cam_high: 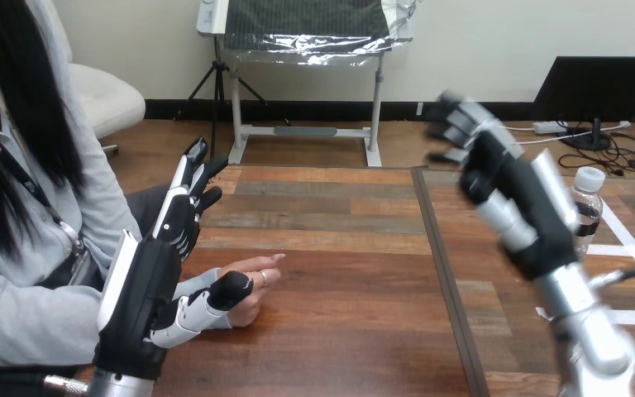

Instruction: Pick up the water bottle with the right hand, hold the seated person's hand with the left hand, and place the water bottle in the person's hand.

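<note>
Water bottle is standing upright on the tabletop at far right, partly hidden behind the right hand; whether they are touching, cannot tell. Right hand is hovering raised, fingers loosely spread, gripping nothing. Left hand is sitting beside the person's hand, which is resting on the tabletop. Its fingers are pointing straight ahead, thumb in the air above the person's hand.

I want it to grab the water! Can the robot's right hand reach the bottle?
Probably yes. The right hand hangs just in front of the water bottle, fingers loosely open, and nothing seems to stand between them.
</note>
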`<state>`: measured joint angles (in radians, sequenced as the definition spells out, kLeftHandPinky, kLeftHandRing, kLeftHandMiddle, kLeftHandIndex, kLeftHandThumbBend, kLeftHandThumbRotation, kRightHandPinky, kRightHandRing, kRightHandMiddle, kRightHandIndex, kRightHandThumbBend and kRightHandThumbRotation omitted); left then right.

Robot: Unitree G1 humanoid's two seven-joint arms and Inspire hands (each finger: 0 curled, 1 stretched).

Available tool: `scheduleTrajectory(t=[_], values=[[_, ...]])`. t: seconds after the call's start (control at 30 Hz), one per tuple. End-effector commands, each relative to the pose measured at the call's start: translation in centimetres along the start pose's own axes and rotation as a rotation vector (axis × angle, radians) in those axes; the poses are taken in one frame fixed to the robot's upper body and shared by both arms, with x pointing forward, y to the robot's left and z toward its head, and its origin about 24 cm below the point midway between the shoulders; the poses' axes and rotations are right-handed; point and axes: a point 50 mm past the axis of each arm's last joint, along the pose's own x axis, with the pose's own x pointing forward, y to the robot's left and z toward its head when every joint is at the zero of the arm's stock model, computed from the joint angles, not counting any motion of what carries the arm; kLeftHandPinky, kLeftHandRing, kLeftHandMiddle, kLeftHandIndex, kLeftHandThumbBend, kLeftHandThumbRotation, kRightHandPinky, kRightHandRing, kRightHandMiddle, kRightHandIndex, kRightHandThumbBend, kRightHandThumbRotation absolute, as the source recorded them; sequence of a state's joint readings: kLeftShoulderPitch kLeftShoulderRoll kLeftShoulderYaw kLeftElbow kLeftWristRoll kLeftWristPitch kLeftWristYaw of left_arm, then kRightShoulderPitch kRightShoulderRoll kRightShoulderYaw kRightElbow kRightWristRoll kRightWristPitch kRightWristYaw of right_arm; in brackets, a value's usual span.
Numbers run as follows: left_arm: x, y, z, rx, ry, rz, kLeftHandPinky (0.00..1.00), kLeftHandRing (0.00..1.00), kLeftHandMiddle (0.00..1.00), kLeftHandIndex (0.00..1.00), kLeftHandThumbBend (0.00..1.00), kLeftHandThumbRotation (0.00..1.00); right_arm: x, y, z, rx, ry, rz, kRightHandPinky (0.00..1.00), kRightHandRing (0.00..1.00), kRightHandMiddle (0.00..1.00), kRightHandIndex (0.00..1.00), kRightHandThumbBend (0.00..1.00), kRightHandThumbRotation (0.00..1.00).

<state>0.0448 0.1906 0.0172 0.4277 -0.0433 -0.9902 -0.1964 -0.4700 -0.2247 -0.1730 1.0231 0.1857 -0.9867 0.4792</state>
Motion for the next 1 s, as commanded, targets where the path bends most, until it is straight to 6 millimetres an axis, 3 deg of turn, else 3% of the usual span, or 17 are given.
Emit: scheduleTrajectory(t=[0.0, 0.5, 0.97], values=[[1.2, 0.3, 0.5, 0.001, -0.058, 0.024, 0.93, 0.99, 1.00, 1.00, 1.00, 0.77, 4.6, -3.4, 3.8, -0.068, -0.154, -0.080, 0.81, 0.89, 0.89, 0.91, 1.00, 0.76], [1.0, 0.4, 0.5, 0.012, -0.065, 0.030, 0.92, 0.98, 1.00, 1.00, 1.00, 0.77, 6.4, -7.3, 6.4, -0.147, -0.179, -0.186, 0.87, 0.93, 0.90, 0.92, 1.00, 0.73], [1.0, 0.4, 0.5, 0.003, -0.069, 0.029, 0.91, 0.99, 1.00, 1.00, 1.00, 0.76, 7.5, -9.4, 7.6, -0.144, -0.159, -0.267, 0.87, 0.92, 0.90, 0.92, 1.00, 0.72]])
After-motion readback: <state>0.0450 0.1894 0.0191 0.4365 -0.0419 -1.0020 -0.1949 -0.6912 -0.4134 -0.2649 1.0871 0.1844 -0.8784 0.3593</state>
